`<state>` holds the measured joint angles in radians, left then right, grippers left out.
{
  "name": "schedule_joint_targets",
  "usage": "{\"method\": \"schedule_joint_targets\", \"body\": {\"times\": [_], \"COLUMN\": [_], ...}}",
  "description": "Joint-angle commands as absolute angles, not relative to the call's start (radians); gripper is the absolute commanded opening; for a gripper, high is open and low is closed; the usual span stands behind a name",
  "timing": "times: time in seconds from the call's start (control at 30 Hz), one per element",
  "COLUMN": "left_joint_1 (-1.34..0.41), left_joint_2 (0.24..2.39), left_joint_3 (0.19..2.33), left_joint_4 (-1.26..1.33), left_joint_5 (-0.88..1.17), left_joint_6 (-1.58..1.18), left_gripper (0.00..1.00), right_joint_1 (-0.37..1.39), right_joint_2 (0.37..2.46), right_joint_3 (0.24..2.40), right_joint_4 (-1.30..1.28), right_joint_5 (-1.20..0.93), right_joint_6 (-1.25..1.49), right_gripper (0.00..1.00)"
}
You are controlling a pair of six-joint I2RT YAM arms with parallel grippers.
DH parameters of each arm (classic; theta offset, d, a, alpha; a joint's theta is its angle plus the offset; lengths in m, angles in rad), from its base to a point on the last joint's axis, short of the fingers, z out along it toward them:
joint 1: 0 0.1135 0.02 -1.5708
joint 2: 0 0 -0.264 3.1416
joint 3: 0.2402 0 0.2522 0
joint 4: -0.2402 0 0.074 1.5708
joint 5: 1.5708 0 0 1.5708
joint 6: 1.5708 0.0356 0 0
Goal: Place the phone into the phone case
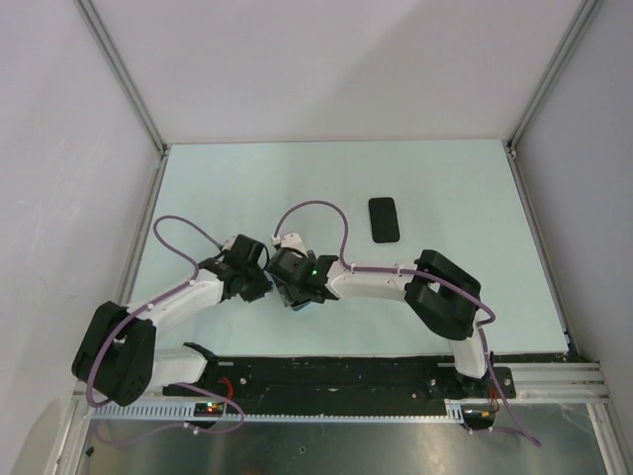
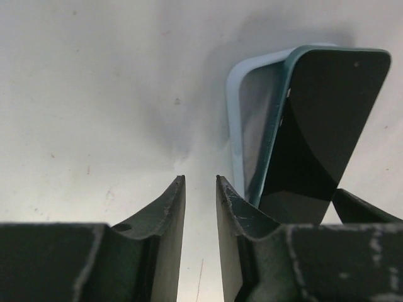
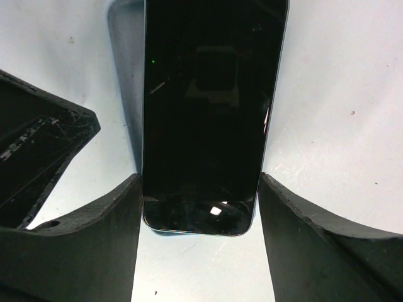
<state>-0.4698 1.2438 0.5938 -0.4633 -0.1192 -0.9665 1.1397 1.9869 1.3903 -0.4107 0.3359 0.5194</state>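
The phone (image 3: 208,94), a black glossy slab, sits between the fingers of my right gripper (image 3: 198,179), which is shut on its two long edges near its lower end. In the left wrist view the phone (image 2: 327,119) leans tilted, one long edge inside the pale-blue phone case (image 2: 242,126), which lies on the table. My left gripper (image 2: 200,179) is just left of the case, its jaws almost together with nothing between them. In the top view both grippers, left (image 1: 252,275) and right (image 1: 294,280), meet at the table's near middle and hide the phone and case.
A plain black slab (image 1: 384,219) lies flat on the pale table (image 1: 445,188) beyond the right arm. White walls and metal frame posts close in the back and sides. My left gripper's finger (image 3: 44,157) shows at the left of the right wrist view.
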Motion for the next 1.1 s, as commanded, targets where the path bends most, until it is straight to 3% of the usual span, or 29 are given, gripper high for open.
{"method": "schedule_joint_targets", "body": {"times": [0.0,0.2,0.5,0.8,1.0,1.07], "left_joint_1": [-0.466,-0.461,-0.428,-0.399,-0.399,-0.399], "left_joint_2": [1.253,1.264,1.281,1.347,1.395,1.412], "left_joint_3": [0.590,0.586,0.587,0.619,0.652,0.664], "left_joint_4": [-0.394,-0.372,-0.349,-0.346,-0.347,-0.347], "left_joint_5": [-0.094,-0.082,-0.083,-0.112,-0.122,-0.125], "left_joint_6": [-0.949,-0.941,-0.937,-0.945,-0.957,-0.959], "left_gripper": [0.29,0.26,0.17,0.04,0.00,0.00], "right_joint_1": [1.144,1.144,1.103,0.979,0.908,0.900], "right_joint_2": [2.000,1.961,1.834,1.774,1.845,1.879], "right_joint_3": [1.438,1.408,1.314,1.266,1.320,1.351], "right_joint_4": [-0.416,-0.395,-0.305,-0.194,-0.210,-0.223], "right_joint_5": [0.383,0.378,0.325,0.266,0.270,0.277], "right_joint_6": [0.525,0.523,0.512,0.517,0.528,0.523], "right_gripper": [0.64,0.87,0.94,0.72,0.38,0.31]}}
